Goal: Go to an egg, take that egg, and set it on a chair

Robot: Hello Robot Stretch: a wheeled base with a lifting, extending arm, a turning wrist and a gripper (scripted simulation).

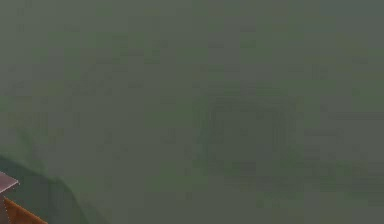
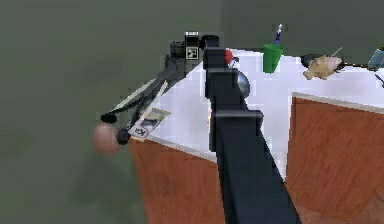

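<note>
Gripper [image 2: 116, 127] reaches past the surface's [image 2: 190, 113] corner in the arm side view. Its dark body sits by the two white marker squares, and its two thin fingers slant down toward the picture's left. At their far end hangs a pale pinkish-brown egg [image 2: 105, 139] (a soft round blob, clear of the white top, with only dull green behind it), so the gripper holds the egg. How the fingers are set on it I cannot tell. The arm [image 2: 245, 160] rises from the bottom edge across the surface, which has a white top and red-brown sides. A flat card [image 2: 150, 124] lies at the corner just beside the fingers. Farther out stand a green cup [image 2: 272, 57], a small red thing [image 2: 229, 55] and a tan lump [image 2: 324, 67], all well apart from the egg. In the forward view a green wall [image 1: 200, 100] stands ahead, with a brown-edged corner [image 1: 10, 195] at the bottom left.
</note>
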